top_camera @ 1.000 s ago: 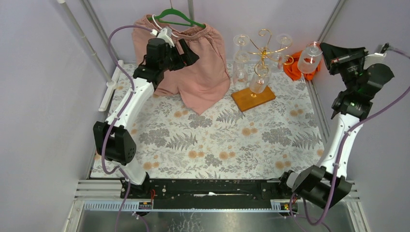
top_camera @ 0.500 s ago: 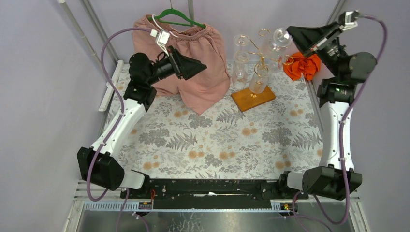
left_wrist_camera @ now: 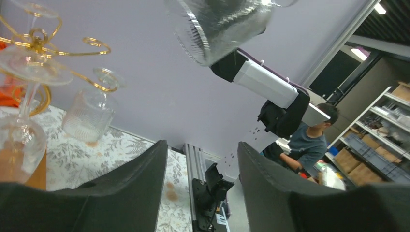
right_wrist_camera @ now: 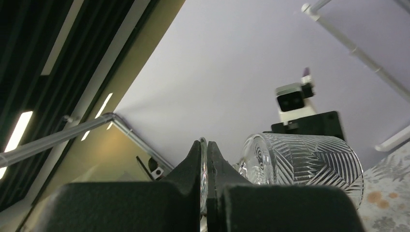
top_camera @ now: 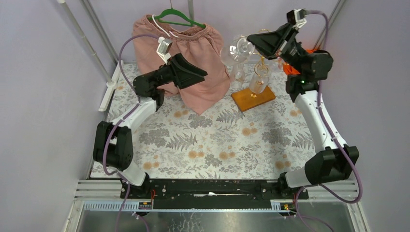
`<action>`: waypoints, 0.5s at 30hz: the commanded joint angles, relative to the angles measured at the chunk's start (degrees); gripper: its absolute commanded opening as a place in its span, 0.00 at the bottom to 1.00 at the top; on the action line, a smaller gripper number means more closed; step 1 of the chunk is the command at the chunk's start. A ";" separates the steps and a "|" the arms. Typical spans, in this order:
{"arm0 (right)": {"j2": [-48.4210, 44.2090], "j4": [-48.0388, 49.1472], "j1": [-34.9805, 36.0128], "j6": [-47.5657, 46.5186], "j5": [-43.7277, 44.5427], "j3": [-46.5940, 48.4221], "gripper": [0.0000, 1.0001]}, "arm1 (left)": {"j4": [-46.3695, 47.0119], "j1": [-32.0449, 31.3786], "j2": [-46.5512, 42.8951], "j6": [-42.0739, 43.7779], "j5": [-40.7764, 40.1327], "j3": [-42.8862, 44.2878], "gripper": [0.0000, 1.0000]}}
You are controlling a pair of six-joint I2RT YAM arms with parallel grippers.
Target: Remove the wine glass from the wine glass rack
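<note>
Right gripper pinches the wine glass by its foot; the wine glass rack stands near the far edge. Left gripper gapes, empty.

A robotics lab, built as a test cell: plain lilac walls and metal poles box in a worktop covered with floral cloth. Beyond the cell stand storage shelves of boxes and bins, a person in a grey T-shirt, and ceiling strip lights.
</note>
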 commanded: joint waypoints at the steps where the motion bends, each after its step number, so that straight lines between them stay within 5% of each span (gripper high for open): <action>1: 1.63 11.06 4.45 1.76 3.76 -0.26 0.00 | 14.75 0.64 1.65 -8.83 0.28 -1.27 0.69; 5: 2.90 12.57 6.38 1.49 4.57 -0.95 0.00 | 14.70 1.22 1.33 -9.15 -0.39 -1.41 0.84; 15: 6.13 14.03 11.01 0.68 5.66 -1.80 0.00 | 14.72 2.28 2.72 -10.63 -1.95 -1.07 0.86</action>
